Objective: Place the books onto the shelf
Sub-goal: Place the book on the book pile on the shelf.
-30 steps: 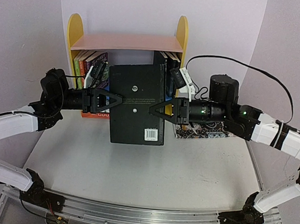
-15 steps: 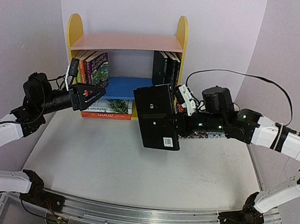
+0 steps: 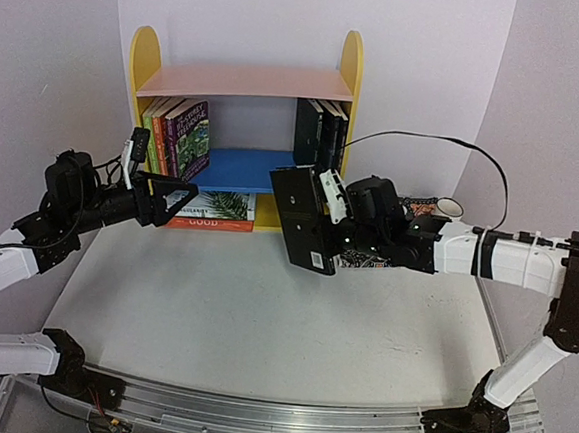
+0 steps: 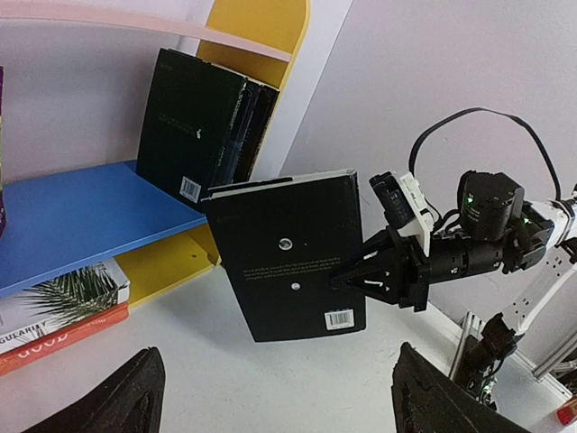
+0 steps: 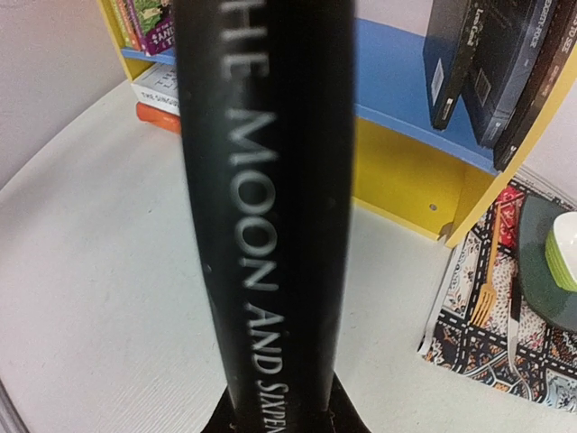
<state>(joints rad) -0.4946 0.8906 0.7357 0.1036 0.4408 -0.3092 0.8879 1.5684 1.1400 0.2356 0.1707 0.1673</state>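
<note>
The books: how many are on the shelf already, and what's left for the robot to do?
Mostly done: colourful books and dark books stand on the blue board of the shelf, and two flat books lie beneath it. In hand: the right gripper holds a black book in the air before the shelf; the left gripper is open and empty. Left: shelving that book. I see no other loose books.

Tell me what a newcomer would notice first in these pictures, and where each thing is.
The large black book stands out. It is held tilted in mid-air by its spine edge in the right pincer, just in front of the shelf. Behind it, colourful books stand at the left end of the blue board and dark books at the right end. The left pincer hovers open on the left, holding nothing.
</note>
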